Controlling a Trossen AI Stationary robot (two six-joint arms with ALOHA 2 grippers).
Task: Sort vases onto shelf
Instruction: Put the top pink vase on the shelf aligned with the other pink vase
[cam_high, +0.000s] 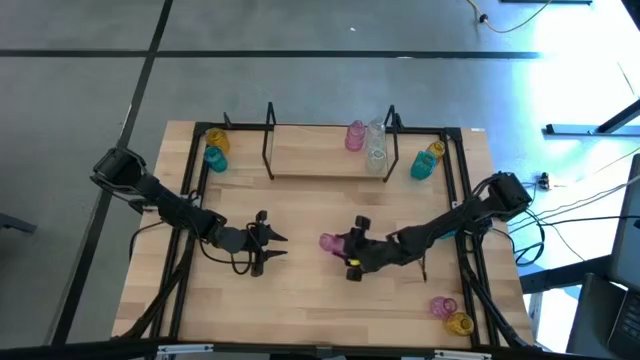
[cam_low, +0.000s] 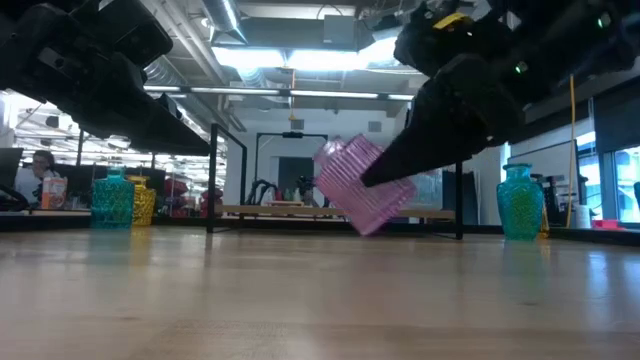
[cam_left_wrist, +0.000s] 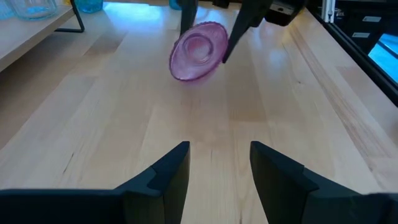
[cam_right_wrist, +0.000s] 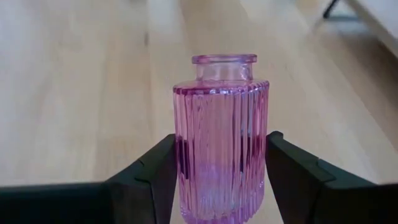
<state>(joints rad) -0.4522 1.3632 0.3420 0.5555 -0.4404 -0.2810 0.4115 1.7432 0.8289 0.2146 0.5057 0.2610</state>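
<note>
My right gripper (cam_high: 345, 252) is shut on a pink ribbed vase (cam_low: 362, 185) over the middle of the table. The vase also shows in the left wrist view (cam_left_wrist: 198, 51). My left gripper (cam_high: 268, 243) stands open to the left of it, with nothing between its fingers (cam_left_wrist: 163, 177). The shelf (cam_high: 320, 160) lies at the far edge. A pink vase (cam_high: 355, 136) and two clear vases (cam_high: 376, 148) stand on its right part. My right gripper pinches the pink vase's ribbed body (cam_right_wrist: 186, 168) between its two fingers (cam_right_wrist: 155, 174), on two opposite sides of its lower half. The fingers come slanting down from the table's right and lie across the body. The vase is tilted and lifted clear of the table.
A teal vase (cam_high: 215, 157) and a yellow vase (cam_high: 217, 138) stand left of the shelf. Another teal (cam_high: 422, 167) and yellow vase (cam_high: 435, 150) stand right of it. A pink (cam_high: 443, 307) and a yellow vase (cam_high: 459, 322) are at the near right corner.
</note>
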